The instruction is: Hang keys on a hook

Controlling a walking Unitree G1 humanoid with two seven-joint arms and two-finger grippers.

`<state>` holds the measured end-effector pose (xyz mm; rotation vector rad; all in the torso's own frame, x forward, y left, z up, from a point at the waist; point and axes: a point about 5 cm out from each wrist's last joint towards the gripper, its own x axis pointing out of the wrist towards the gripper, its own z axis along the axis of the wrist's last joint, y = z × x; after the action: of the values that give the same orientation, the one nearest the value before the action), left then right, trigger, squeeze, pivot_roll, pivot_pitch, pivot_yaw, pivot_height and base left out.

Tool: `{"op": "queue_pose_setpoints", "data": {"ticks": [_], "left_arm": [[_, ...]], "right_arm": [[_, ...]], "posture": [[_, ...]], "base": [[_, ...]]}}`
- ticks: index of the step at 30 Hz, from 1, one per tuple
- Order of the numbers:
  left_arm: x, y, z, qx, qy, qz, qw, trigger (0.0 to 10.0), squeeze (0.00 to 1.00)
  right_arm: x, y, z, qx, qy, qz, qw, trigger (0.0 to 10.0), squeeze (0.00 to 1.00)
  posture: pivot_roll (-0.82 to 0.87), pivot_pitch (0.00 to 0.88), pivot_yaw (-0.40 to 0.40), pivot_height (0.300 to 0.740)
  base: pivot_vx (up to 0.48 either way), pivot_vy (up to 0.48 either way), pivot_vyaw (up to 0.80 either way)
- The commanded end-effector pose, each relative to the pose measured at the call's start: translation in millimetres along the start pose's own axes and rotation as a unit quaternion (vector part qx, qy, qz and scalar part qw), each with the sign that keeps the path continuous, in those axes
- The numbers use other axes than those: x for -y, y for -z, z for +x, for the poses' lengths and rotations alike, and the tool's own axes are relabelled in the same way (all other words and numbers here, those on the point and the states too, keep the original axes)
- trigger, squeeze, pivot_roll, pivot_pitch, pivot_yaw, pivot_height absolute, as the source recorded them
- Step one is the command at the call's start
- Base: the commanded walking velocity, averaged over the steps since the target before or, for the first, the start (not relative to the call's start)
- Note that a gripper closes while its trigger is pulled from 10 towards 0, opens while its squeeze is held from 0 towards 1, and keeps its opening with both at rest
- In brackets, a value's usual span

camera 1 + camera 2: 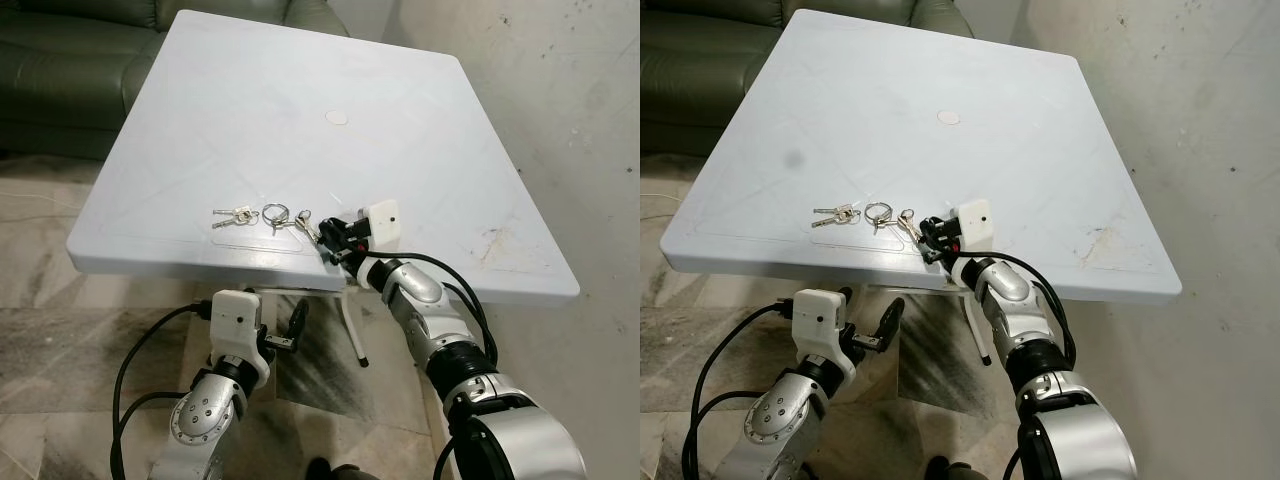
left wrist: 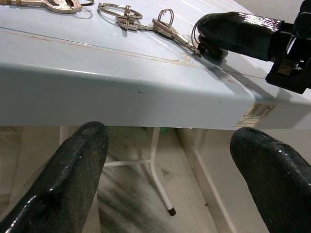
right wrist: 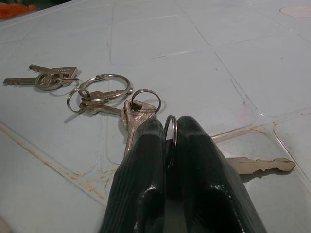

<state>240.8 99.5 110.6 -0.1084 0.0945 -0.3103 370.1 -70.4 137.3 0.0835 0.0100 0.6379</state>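
A chain of silver keys and rings lies near the front edge of the white table: a key pair, a large ring, then more keys. My right gripper rests on the tabletop at the chain's right end, shut on a small key ring standing upright between its fingers. One key sticks out from under that gripper. My left gripper is open with nothing in it, below and just in front of the table's front edge.
A dark green sofa stands behind the table on the left. A pale wall runs along the right. White table legs stand under the front edge. A round cap marks the table's middle.
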Motion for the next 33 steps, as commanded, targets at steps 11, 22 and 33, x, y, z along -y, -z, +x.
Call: {"op": "queue_pose_setpoints", "data": {"ticks": [11, 22, 33], "left_arm": [[6.0, -1.1, -0.7, 0.001, 0.006, -0.005, 1.000, 10.0, 0.00], [5.4, -2.8, 3.8, 0.006, 0.006, 0.001, 1.000, 10.0, 0.00], [-10.8, -22.4, 29.6, 0.044, -0.005, 0.021, 0.999, 10.0, 0.00]], "right_arm": [[6.6, -3.2, -3.1, 0.019, 0.016, -0.001, 1.000, 0.0, 0.00], [15.0, -18.7, -2.6, 0.061, 0.049, -0.001, 0.997, 0.0, 0.00], [34.7, -73.3, -7.9, 0.203, 0.101, 0.081, 0.971, 0.0, 0.00]], "posture": [[0.15, 0.210, -0.208, 0.740], [0.14, 0.197, -0.204, 0.740], [0.12, 0.148, -0.193, 0.740]], "base": [[0.000, 0.000, 0.00], [0.000, 0.000, 0.00], [0.000, 0.000, 0.00]]}}
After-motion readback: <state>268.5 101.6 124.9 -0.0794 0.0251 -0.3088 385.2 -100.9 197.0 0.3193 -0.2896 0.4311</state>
